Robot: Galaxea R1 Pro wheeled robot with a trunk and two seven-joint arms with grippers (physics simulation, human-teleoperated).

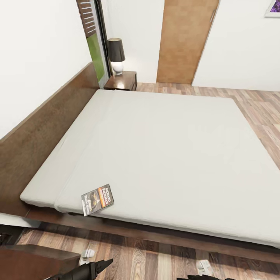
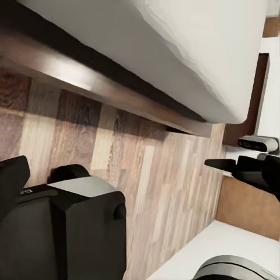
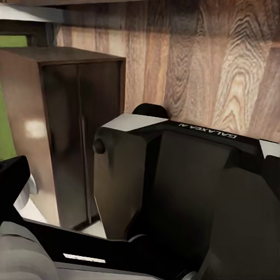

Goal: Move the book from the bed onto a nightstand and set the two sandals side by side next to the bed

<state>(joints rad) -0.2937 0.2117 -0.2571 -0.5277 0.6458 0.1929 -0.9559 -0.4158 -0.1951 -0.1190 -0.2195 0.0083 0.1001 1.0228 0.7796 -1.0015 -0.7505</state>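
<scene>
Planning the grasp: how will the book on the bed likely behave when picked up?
The book looks thin, so probably light and somewhat bendy. It lies flat on the mattress near the edge, so fingers may struggle to get under; sliding it outward might help.

Non-task items, far end of room
Black-shade lamp (image 1: 116, 54) with white base by the window (image 1: 93, 39); brown wooden door (image 1: 186, 39) closed in the white wall; corner of a purple framed picture (image 1: 273, 7) at upper right.
</scene>
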